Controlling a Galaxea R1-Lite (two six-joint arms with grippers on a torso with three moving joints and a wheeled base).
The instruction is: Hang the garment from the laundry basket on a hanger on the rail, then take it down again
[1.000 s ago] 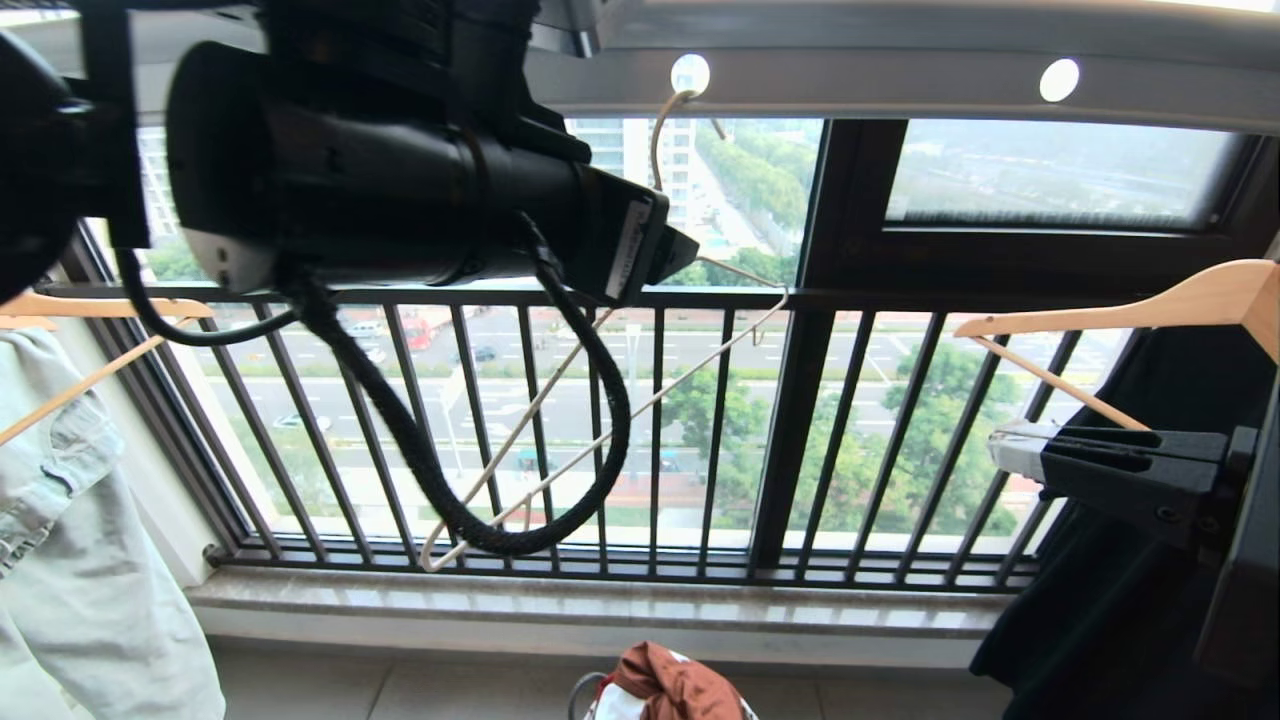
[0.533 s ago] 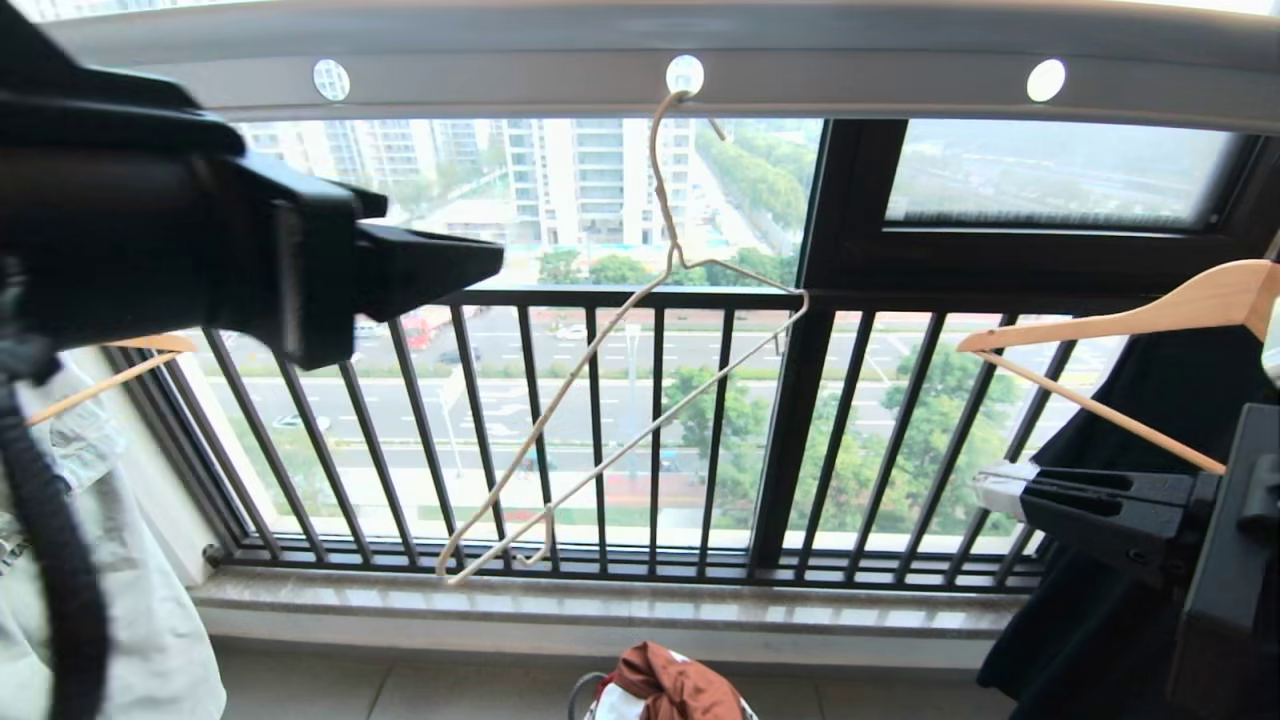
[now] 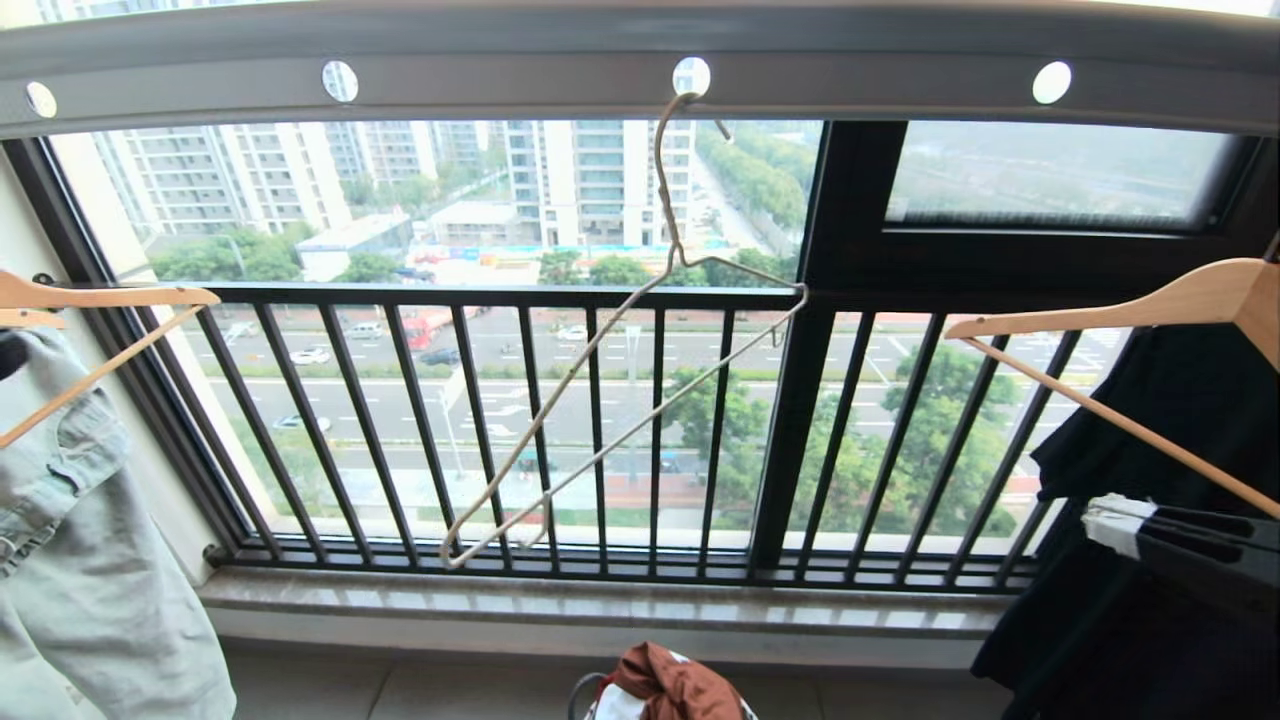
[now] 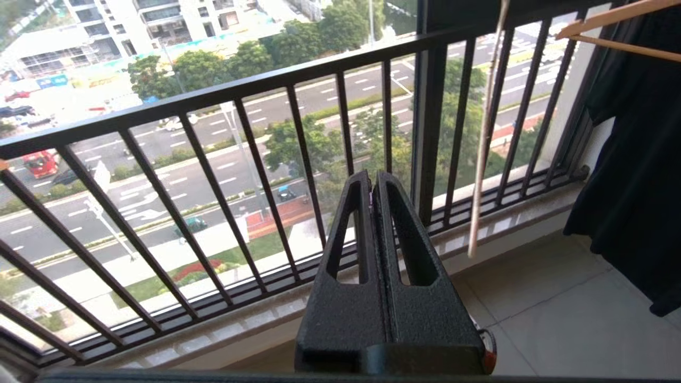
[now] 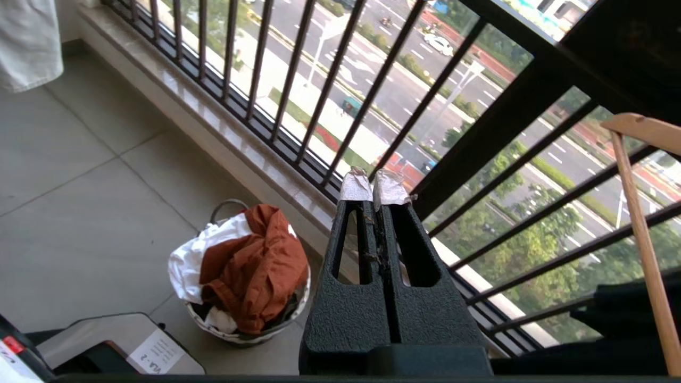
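Currently the left gripper (image 4: 372, 183) has its fingers pressed together on nothing, facing the balcony railing (image 3: 600, 296). The hanger (image 3: 620, 330) hangs tilted and bare from a hole in the rail (image 3: 500, 70). The garment (image 3: 672, 685) lies crumpled in the laundry basket (image 5: 250, 332) below. The right gripper (image 5: 374, 189), low at the right, is likewise closed and empty.

The left gripper (image 4: 372, 183) points forward with fingers pressed together, empty, while the right gripper (image 5: 372, 186), tape-tipped, is likewise closed and empty.
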